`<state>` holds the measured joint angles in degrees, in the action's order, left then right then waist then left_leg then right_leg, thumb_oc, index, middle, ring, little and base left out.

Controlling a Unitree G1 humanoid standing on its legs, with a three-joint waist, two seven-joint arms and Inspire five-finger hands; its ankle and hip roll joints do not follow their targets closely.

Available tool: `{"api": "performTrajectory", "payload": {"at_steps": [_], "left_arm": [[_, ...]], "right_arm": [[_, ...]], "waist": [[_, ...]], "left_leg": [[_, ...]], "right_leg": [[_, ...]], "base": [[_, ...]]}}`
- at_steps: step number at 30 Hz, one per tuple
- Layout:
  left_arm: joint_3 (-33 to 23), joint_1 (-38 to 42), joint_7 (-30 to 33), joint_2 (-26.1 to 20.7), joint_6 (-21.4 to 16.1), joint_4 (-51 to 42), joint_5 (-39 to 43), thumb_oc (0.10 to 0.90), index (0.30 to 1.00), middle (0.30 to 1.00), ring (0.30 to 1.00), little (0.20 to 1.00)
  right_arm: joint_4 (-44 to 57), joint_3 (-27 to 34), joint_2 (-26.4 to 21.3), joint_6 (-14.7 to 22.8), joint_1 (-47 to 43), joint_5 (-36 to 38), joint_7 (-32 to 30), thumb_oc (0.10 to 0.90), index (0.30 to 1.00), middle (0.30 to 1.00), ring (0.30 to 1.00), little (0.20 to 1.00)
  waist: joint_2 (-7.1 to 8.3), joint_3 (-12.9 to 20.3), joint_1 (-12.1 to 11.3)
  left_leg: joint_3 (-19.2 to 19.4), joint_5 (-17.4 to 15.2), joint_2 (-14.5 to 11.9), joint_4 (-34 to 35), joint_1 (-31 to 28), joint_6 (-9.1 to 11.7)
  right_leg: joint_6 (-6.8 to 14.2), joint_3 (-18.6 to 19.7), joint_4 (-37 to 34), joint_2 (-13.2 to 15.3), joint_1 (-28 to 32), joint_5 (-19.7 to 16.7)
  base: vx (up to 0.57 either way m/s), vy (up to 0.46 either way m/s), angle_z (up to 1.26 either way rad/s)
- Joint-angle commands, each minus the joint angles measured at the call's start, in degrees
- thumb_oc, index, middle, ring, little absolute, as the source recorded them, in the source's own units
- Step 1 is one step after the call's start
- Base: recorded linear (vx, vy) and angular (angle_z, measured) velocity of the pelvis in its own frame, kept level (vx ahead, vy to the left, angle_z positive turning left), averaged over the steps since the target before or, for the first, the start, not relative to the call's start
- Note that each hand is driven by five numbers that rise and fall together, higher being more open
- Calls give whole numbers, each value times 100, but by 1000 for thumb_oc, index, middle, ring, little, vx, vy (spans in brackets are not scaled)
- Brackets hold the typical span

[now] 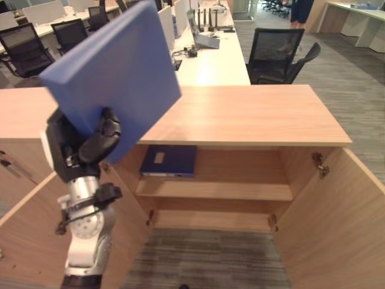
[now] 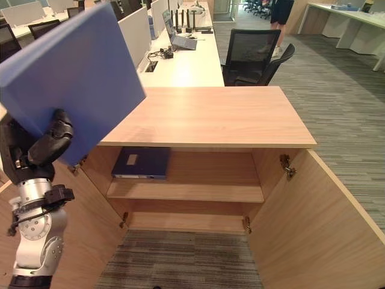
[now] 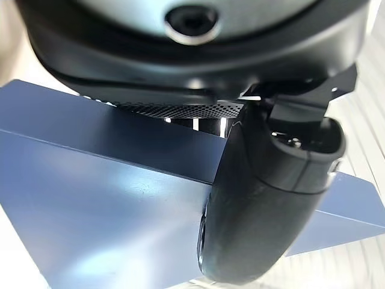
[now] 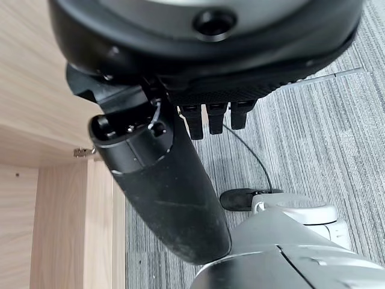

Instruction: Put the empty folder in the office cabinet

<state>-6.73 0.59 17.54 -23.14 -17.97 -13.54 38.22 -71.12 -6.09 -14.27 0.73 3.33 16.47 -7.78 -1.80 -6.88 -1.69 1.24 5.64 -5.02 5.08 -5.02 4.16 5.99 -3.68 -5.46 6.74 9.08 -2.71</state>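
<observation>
Left eye view: left hand [image 1: 99, 141] grips folder [image 1: 111, 72] by its low corner, held up tilted, left of and above the open cabinet [image 1: 240, 114].
Right eye view: shelf [image 2: 198, 191] sits down-right of the folder; second folder [image 2: 141, 162] already there.
Left wrist view: thumb clamped on the folder.
Right wrist view: right hand [image 4: 180, 144] loose, empty, over carpet.

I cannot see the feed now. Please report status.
Left hand shut on blue folder, raised above cabinet. Right hand open, idle. Doors open; another folder lies on upper shelf, left side.
</observation>
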Motion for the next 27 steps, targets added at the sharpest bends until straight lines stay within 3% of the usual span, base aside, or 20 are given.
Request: {"api": "performTrajectory", "payload": {"at_steps": [1,5,7,9,13,20,27], "left_arm": [[-211,676,-1033,-192,-644,-511,1009,400,300,300,300,300],[-122,359,-1663,-116,-432,-415,1841,400,300,300,300,300],[20,222,-2054,-59,-234,-319,2623,400,300,300,300,300],[60,175,-2153,-66,-198,-304,2818,400,300,300,300,300],[276,-28,-2546,-138,156,-265,3452,400,300,300,300,300],[819,-425,-2947,-193,607,12,3584,400,300,300,300,300],[993,-408,-3014,-135,677,156,3484,400,300,300,300,300]], "right_arm": [[51,-126,-144,40,-590,131,203,800,900,900,900,900],[258,-145,-66,126,-696,494,416,800,900,900,900,900],[494,-197,28,196,-849,916,585,800,900,900,900,900],[594,-244,55,221,-897,1077,642,800,900,900,900,900],[1491,-434,364,232,-970,2727,1118,800,900,900,900,900],[4882,-1450,371,208,-721,4958,2134,800,900,900,900,900],[6352,-1871,116,314,-691,5365,2373,800,900,900,900,900]], "waist": [[43,-179,41],[27,-186,-6],[15,-199,-42],[13,-201,-59],[-2,-202,-121],[36,-235,-160],[25,-204,-75]], "left_leg": [[-49,-875,173,-8,-550,43],[-79,-859,172,-8,-520,40],[-96,-842,166,-8,-505,37],[-98,-837,166,-8,-498,37],[-99,-888,164,-8,-528,48],[-69,-831,147,-8,-529,75],[-53,-832,139,-8,-532,71]], "right_leg": [[6,-58,64,-127,369,707],[1,-77,63,-121,357,710],[2,-82,72,-111,350,704],[2,-90,73,-111,348,701],[2,-89,83,-127,374,758],[18,-83,114,-122,337,745],[26,-77,129,-99,306,736]], "base": [[-10,7,8],[0,0,0],[0,0,0],[0,0,0],[0,0,0],[0,0,0],[0,0,0]]}}
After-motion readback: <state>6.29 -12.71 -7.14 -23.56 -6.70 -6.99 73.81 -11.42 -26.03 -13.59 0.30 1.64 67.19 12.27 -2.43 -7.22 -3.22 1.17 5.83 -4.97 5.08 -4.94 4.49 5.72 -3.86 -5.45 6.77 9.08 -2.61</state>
